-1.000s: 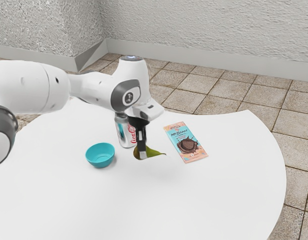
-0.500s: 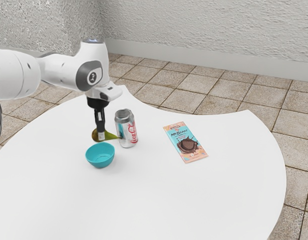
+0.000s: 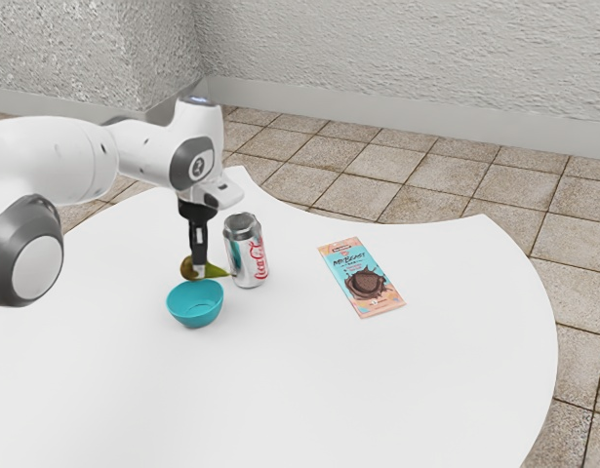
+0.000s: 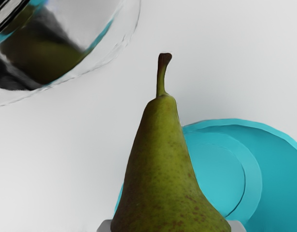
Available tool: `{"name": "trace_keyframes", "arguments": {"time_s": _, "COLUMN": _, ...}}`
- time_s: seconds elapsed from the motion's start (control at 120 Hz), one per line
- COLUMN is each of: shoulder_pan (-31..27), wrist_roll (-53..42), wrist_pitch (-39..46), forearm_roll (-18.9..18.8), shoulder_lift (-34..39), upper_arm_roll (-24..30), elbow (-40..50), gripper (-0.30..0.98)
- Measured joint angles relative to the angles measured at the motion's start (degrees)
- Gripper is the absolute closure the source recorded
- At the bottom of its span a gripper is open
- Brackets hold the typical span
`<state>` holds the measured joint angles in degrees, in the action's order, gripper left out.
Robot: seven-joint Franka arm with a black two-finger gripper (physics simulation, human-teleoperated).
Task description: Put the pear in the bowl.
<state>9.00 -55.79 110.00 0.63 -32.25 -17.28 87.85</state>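
Observation:
My gripper (image 3: pixel 199 267) is shut on the pear (image 3: pixel 215 271), by its wide end, just above the back rim of the turquoise bowl (image 3: pixel 194 310) in the exterior view. The stem points to the exterior view's right, toward the can. In the wrist view the pear (image 4: pixel 162 169) rises from the lower edge between grey fingertips, covering part of the bowl (image 4: pixel 276 169) below it. The bowl's inside holds nothing that I can see.
A silver soda can (image 3: pixel 245 252) stands upright close to the pear's stem; its shiny top (image 4: pixel 56 38) appears in the wrist view. A chocolate bar packet (image 3: pixel 362 278) lies farther to the exterior view's right on the white table (image 3: pixel 329 390).
The arm carried the pear toward the exterior view's left, past the can, to the bowl. Over the last half second it shifted slightly back to the right.

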Motion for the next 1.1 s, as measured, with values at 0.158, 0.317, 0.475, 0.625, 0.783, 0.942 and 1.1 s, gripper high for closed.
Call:
{"name": "trace_keyframes", "arguments": {"time_s": 0.158, "shoulder_pan": 0.42, "wrist_roll": -0.54, "wrist_pitch": -0.02, "forearm_roll": 1.42, "shoulder_lift": 0.06, "upper_arm_roll": 0.00, "elbow": 0.98, "gripper": 0.65}}
{"name": "trace_keyframes", "arguments": {"time_s": 0.317, "shoulder_pan": 0.57, "wrist_roll": -1.16, "wrist_pitch": -0.65, "forearm_roll": 2.42, "shoulder_lift": 0.77, "upper_arm_roll": -0.01, "elbow": 2.35, "gripper": 0.39}}
{"name": "trace_keyframes", "arguments": {"time_s": 0.475, "shoulder_pan": 0.58, "wrist_roll": -1.85, "wrist_pitch": -1.46, "forearm_roll": 3.04, "shoulder_lift": 1.31, "upper_arm_roll": 0.03, "elbow": 2.76, "gripper": 0.19}}
{"name": "trace_keyframes", "arguments": {"time_s": 0.625, "shoulder_pan": 1.24, "wrist_roll": -2.34, "wrist_pitch": -2.02, "forearm_roll": 3.18, "shoulder_lift": 4.59, "upper_arm_roll": 0.03, "elbow": 4.53, "gripper": 0.09}}
{"name": "trace_keyframes", "arguments": {"time_s": 0.783, "shoulder_pan": 4.13, "wrist_roll": -2.68, "wrist_pitch": -7.26, "forearm_roll": 2.86, "shoulder_lift": 16.47, "upper_arm_roll": 0.05, "elbow": 5.93, "gripper": 0.04}}
{"name": "trace_keyframes", "arguments": {"time_s": 0.942, "shoulder_pan": 6.22, "wrist_roll": -2.57, "wrist_pitch": -12.16, "forearm_roll": 2.38, "shoulder_lift": 26.68, "upper_arm_roll": 0.31, "elbow": 5.51, "gripper": 0.02}}
{"name": "trace_keyframes", "arguments": {"time_s": 1.1, "shoulder_pan": 7.69, "wrist_roll": -2.46, "wrist_pitch": -14.46, "forearm_roll": -0.26, "shoulder_lift": 29.77, "upper_arm_roll": 0.53, "elbow": 4.46, "gripper": 0.01}}
